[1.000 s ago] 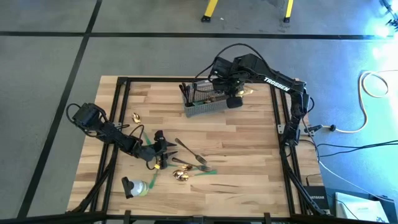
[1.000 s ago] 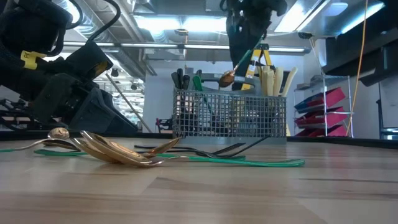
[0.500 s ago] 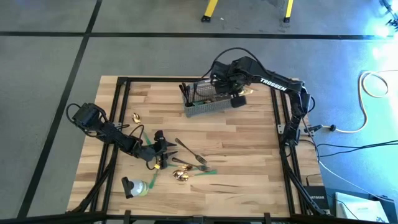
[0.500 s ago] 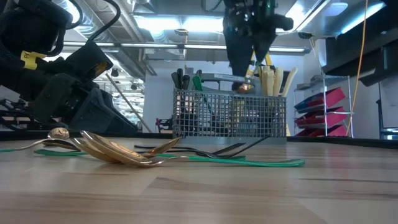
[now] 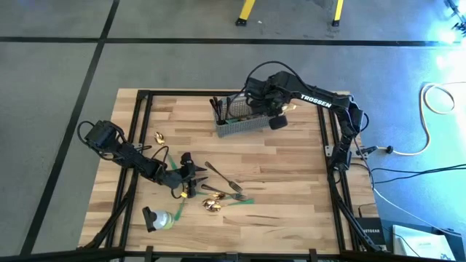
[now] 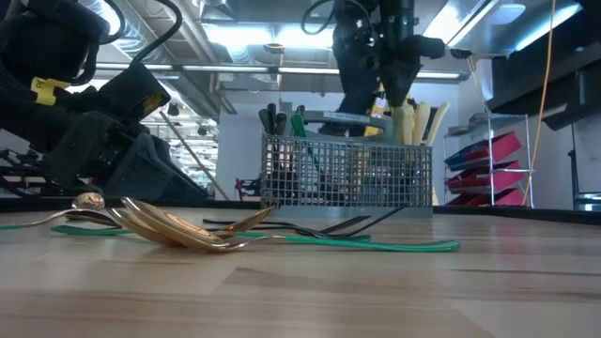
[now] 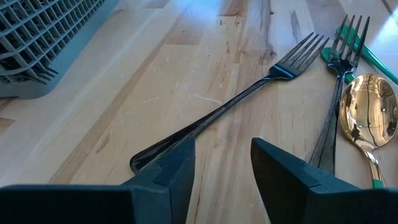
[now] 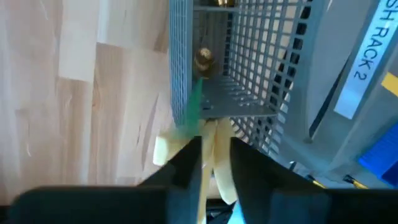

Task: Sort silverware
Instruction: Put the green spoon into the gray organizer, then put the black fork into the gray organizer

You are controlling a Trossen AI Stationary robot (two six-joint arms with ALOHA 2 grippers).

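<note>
A grey wire mesh basket (image 5: 234, 128) stands at the far middle of the table, with cream knife handles (image 6: 414, 122) upright in it. My right gripper (image 8: 214, 155) hangs above its right end, pointing down, fingers parted. Below them a gold spoon (image 8: 203, 59) with a green-taped handle sits bowl down inside a basket compartment. My left gripper (image 7: 222, 163) is open and low over the table at the near left. The handle end of a dark fork (image 7: 249, 96) lies just ahead of its fingers. More forks (image 5: 233, 192) and gold spoons (image 5: 212, 206) lie beside it. My right gripper has the spoon's handle (image 8: 196, 109) running up toward the gap between its parted fingers, which point down from above. The handle is blurred, and I cannot tell whether the fingers touch it. The bowl is down inside the basket.
A small gold piece (image 5: 159, 136) lies at the left. A dark and green object (image 5: 160, 218) lies near the front edge. Green tape strips (image 6: 376, 244) lie among the cutlery. A black frame (image 5: 138, 145) borders the table. Bare wood lies right of the cutlery pile.
My right gripper has sunk toward the basket and tipped further downward. The spoon hung bowl down below it, above the basket rim. It has gone down into the basket and no longer shows above the rim in the low view.
</note>
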